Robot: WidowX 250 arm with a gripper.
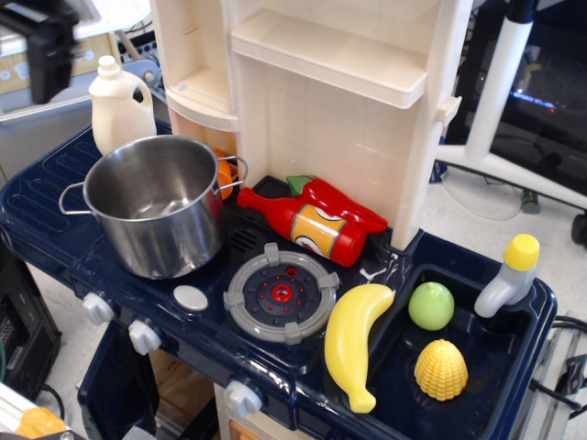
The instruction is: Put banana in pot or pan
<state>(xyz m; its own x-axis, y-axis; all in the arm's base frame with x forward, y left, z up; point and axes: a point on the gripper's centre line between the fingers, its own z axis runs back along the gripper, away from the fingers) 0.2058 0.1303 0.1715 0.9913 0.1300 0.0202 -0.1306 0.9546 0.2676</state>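
Plainly, nothing is held so far, and the reach has begun.
Step in hand: the approach; the dark end effector (48, 50) sits at the top left corner, blurred and cut by the frame edge, well apart from the fruit. It is open, not clenched.
Banana: the large glossy yellow plastic banana (354, 341) lies on the dark blue toy-kitchen worktop (55, 229), on the ledge between the grey round burner (282, 292) and the sink basin (477, 390), its stalk end towards the front edge.
Pot: the shiny stainless-steel pot with wire loop handles (158, 203) stands upright at the left; what shows of its inside looks empty.
Sink basin: holds a green round fruit (431, 305) and a small ribbed yellow corn piece (440, 369), both just beside the banana.
Nearby: a red ketchup bottle (303, 227) lies behind the burner.
Next move, as I judge it: travel right across the worktop, descend over the banana's middle, and close across its narrow width.
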